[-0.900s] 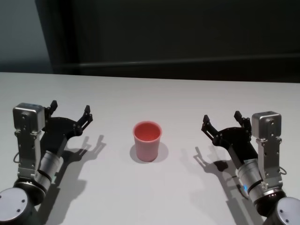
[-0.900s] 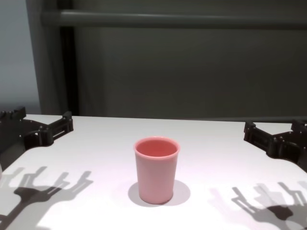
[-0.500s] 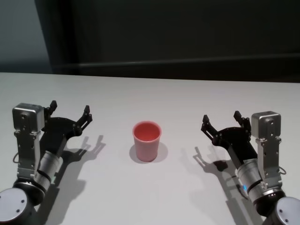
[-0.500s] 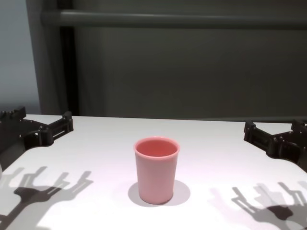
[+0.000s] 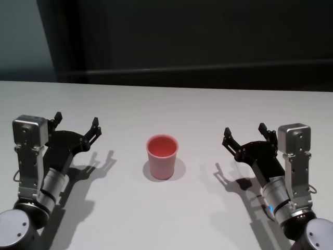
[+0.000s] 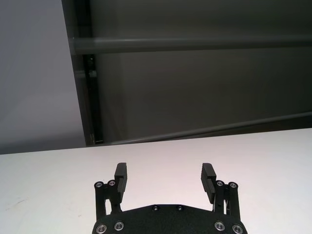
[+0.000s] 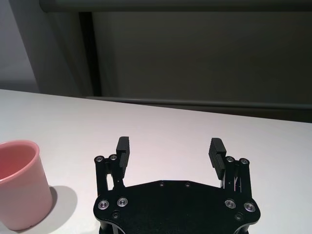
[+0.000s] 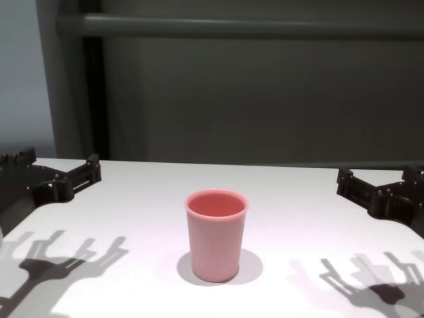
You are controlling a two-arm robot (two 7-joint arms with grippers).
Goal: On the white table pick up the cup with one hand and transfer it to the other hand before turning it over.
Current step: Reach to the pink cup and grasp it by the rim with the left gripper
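Nearest the robot, the two forearms rise from the lower corners of the head view. The left gripper (image 5: pixel 76 123) hangs above the white table (image 5: pixel 171 213) at the left, its fingers (image 6: pixel 121 176) spread apart and holding nothing. The right gripper (image 5: pixel 245 134) hangs above the table at the right, likewise released, its fingers (image 7: pixel 216 151) wide apart and empty. Each casts a forked shadow on the tabletop beneath it.

Between them, near the middle of the table, the pink cup (image 5: pixel 162 156) stands upright, rim up, open mouth showing. It sits well apart from both grippers, touched by neither. The right wrist view catches the cup (image 7: pixel 19 183) at its edge; the left wrist view shows only bare table ahead.

Beyond the table's far edge stands a dark wall (image 5: pixel 197 36) with a horizontal rail (image 8: pixel 232 26).
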